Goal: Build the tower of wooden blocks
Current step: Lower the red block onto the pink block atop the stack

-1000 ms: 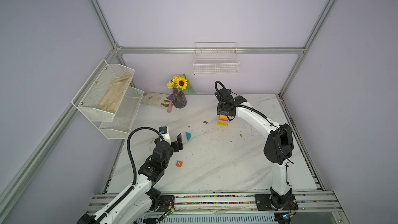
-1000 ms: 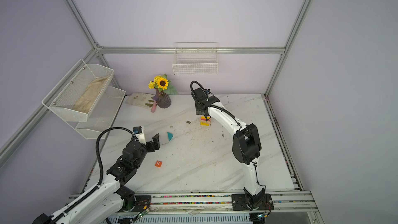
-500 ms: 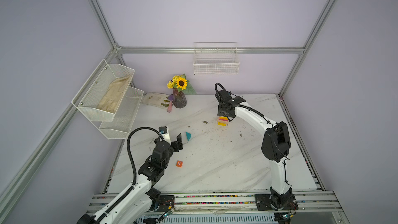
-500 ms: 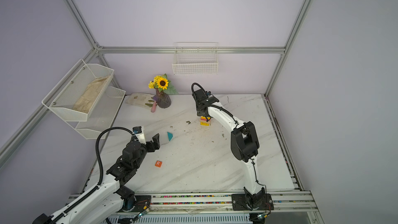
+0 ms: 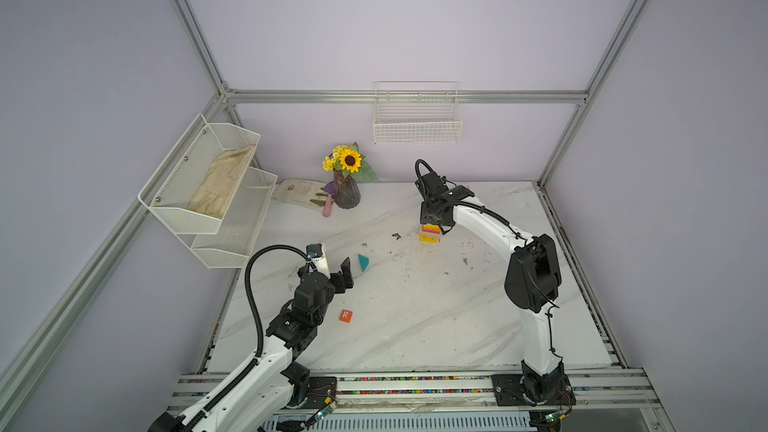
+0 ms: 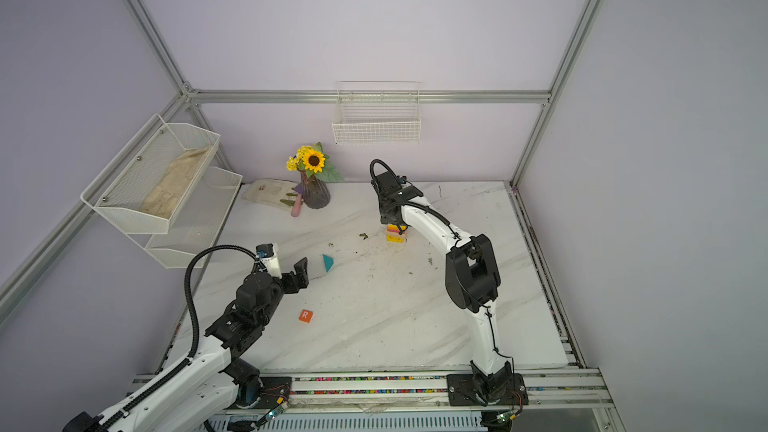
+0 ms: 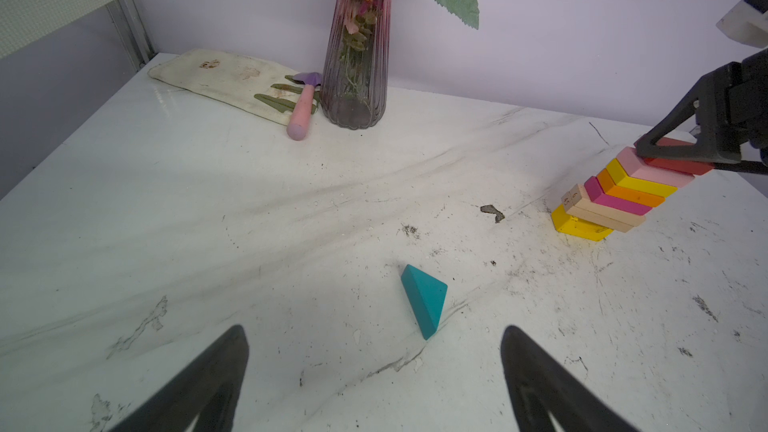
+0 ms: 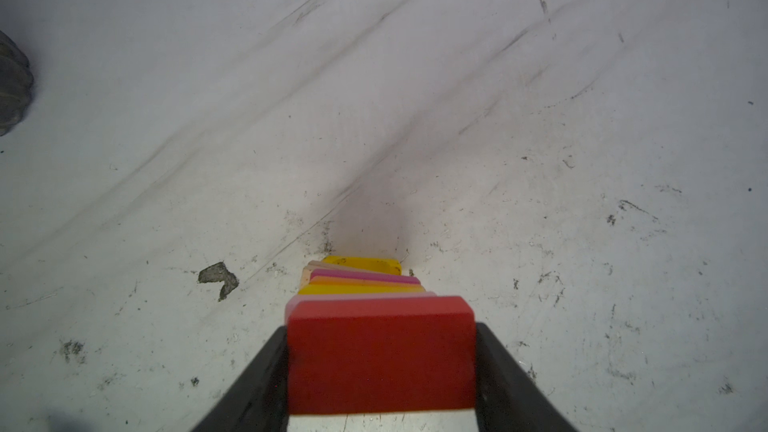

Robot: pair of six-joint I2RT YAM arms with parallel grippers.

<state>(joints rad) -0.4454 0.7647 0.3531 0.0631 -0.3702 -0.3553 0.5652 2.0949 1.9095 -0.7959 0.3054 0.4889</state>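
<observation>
The tower stands at the back middle of the table, a staggered stack with yellow at the base, then tan, magenta, orange, yellow and pink slabs. A red block lies on the pink slab, and my right gripper is shut on it from above. The teal triangle lies on the table just ahead of my left gripper, which is open and empty. The orange R cube sits nearer the front, beside the left arm.
A vase of flowers, a pink-handled garden tool and a cloth pouch are at the back left. A wire shelf hangs on the left wall, a wire basket on the back wall. A dark scrap lies left of the tower.
The right arm has shifted slightly at the elbow while its gripper stays on the red block at the tower's top. The left arm has not moved.
</observation>
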